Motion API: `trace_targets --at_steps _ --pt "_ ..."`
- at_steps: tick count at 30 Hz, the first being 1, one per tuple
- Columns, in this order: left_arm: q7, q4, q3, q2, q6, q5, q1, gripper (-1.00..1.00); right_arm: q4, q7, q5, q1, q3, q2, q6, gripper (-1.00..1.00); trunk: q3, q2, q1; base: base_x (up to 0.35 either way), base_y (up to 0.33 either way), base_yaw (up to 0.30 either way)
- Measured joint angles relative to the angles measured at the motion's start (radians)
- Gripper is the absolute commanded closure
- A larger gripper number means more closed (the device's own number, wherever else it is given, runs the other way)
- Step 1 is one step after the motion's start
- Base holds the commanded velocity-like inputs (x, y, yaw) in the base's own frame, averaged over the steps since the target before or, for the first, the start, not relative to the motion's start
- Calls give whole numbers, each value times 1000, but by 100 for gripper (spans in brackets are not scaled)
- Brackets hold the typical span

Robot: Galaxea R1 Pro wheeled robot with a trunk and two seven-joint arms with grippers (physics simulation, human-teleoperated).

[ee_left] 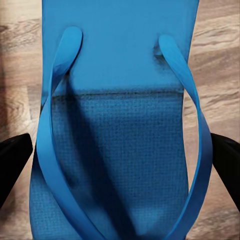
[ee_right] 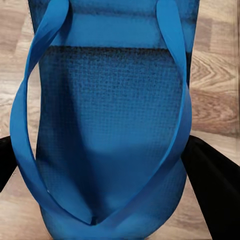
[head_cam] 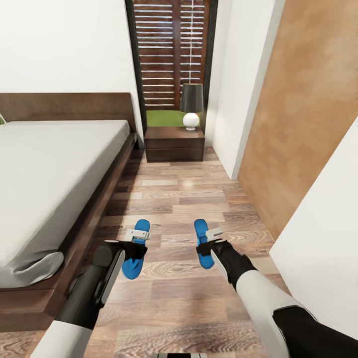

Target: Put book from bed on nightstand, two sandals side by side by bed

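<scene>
The bed (head_cam: 49, 169) lies along the left side of the bedroom (head_cam: 64, 44), its pale mattress bare where it shows. Beside its frame the left arm reaches forward and down over the wood-plank floor (head_cam: 184, 293), and the left gripper (head_cam: 135, 243) sits over the left sandal (head_cam: 135, 251). In the left wrist view the dark fingers (ee_left: 12, 160) stand on either side of that sandal (ee_left: 120, 150), at its straps; they look closed onto its edges, though actual contact cannot be told for sure. The right arm mirrors this pose, stretched forward with the right gripper (head_cam: 211, 243) over the right sandal (head_cam: 203, 243). Its fingers (ee_right: 212, 185) likewise flank the sandal's (ee_right: 110, 140) sides, seemingly gripping it. Two blue sandals in all, apart from each other, toes pointing toward the robot. At the far wall one nightstand (head_cam: 174, 143) stands just beside the headboard, carrying one lamp (head_cam: 191, 107) with a dark shade and round white base.
</scene>
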Motion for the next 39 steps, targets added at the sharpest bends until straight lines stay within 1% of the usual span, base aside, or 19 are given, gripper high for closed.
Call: trace_targets --at_steps 1,2,5,7,14,19,33,39 --pt "0 7 1 0 0 0 0 100 0 0 0 0 -11 0 0 100 4 0 0 0 0 0" --pt "0 17 2 0 -1 1 0 100 1 0 0 0 -32 -1 0 100 8 0 -1 0 0 0" --pt "-2 30 3 0 -5 1 0 100 2 0 0 0 -55 -4 1 100 19 1 -2 0 0 0" --pt "-3 40 3 0 -12 0 -1 100 3 -1 0 0 -69 -12 1 100 27 2 -3 0 0 0" --pt "-5 53 4 0 -18 0 -3 100 8 -1 -3 0 -77 -19 0 100 54 3 -6 0 0 0" --pt "-5 98 3 0 -32 1 -5 100 9 -1 -3 0 -80 -21 0 100 74 4 -9 0 0 0" --pt "-5 125 2 -1 -45 0 -8 100 10 -1 -3 0 -80 -22 0 100 128 8 -15 0 0 0" --pt "-4 163 2 -1 -65 0 -12 100 10 -1 -3 0 -79 -22 0 100 151 9 -18 0 0 0"
